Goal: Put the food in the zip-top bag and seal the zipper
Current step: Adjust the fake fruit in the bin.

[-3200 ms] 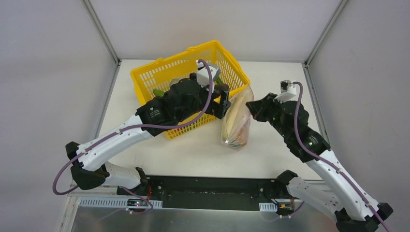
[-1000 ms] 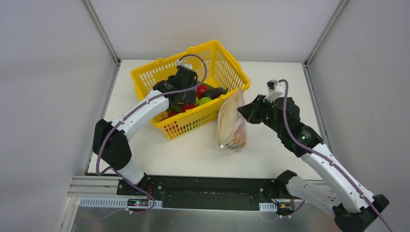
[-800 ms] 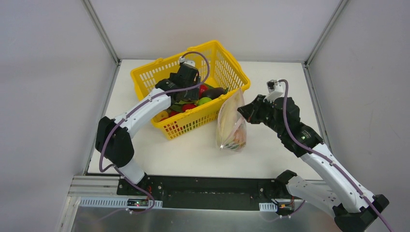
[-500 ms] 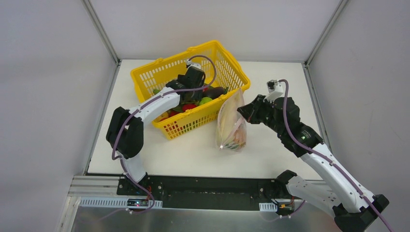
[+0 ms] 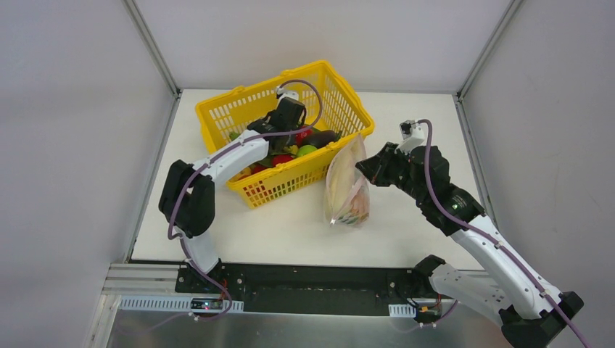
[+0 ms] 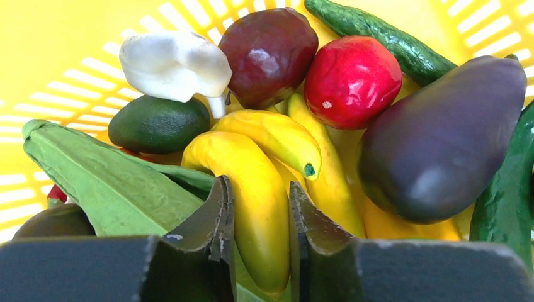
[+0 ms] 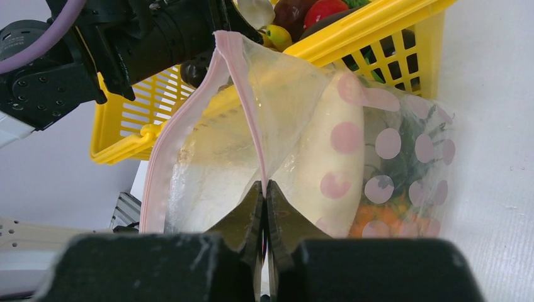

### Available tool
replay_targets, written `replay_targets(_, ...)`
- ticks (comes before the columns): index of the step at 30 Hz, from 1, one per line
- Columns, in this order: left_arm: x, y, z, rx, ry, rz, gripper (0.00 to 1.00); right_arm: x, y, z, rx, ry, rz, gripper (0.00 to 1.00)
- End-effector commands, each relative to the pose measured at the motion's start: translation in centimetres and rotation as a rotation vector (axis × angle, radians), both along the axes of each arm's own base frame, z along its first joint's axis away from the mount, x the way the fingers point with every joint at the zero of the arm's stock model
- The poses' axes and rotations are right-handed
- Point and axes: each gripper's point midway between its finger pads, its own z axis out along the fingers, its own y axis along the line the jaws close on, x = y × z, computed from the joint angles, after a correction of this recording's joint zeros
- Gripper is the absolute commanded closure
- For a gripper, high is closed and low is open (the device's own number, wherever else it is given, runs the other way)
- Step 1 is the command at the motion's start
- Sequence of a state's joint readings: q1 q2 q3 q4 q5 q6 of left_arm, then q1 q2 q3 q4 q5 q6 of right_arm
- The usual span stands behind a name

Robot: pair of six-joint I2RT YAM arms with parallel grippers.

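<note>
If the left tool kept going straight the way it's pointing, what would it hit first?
The yellow toy banana, which sits gripped between the left tool's fingers. Pushing further, it would probably press that into the other yellow bananas of the bunch, though depth is hard to judge.

I've swung my left pincer (image 6: 259,189) away from the zip-top bag (image 5: 347,185) and down into the yellow basket (image 5: 286,185). Wide a second ago, its fingers now clamp the yellow banana (image 6: 242,157) between them. The elbow has folded up.
</note>
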State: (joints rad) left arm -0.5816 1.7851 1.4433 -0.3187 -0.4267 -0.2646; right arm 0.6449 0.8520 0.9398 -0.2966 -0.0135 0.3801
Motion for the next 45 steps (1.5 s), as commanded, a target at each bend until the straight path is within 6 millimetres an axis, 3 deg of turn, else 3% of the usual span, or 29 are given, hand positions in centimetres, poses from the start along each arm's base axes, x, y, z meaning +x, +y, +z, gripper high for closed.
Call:
replay_targets(1, -1.3, 1.2, 1.5, -0.016, 0.002, 0.000, 0.92, 0.0, 0.1, 1.6, 0.023, -0.033, 0.013, 0.95)
replay_targets(8, -2.5, 1.0, 8.6, -0.111, -0.110, -0.053, 0.97, -0.1, 0.1, 1.8, 0.029, -0.033, 0.012, 0.96)
replay_targets(22, -6.5, 1.7, 16.6, -0.267, -0.255, -0.130, 0.99, -0.3, 0.1, 2.1, 0.044, -0.033, 0.010, 0.96)
replay_targets(32, -9.1, 1.3, 21.5, -0.407, -0.407, -0.223, 0.97, -0.3, -0.2, 2.2, 0.046, -0.041, -0.001, 0.96)
replay_targets(36, -9.1, 1.0, 22.7, -0.443, -0.481, -0.254, 0.96, -0.3, -0.1, 2.1, 0.048, -0.034, 0.005, 0.96)
replay_targets(42, -9.5, -2.7, 24.4, -0.549, -0.491, -0.429, 0.96, -0.4, -0.1, 2.2, 0.054, -0.034, 0.005, 0.96)
replay_targets(45, -9.5, -3.3, 25.1, -0.579, -0.503, -0.451, 0.96, -0.6, -0.2, 2.4, 0.057, -0.040, 0.005, 0.96)
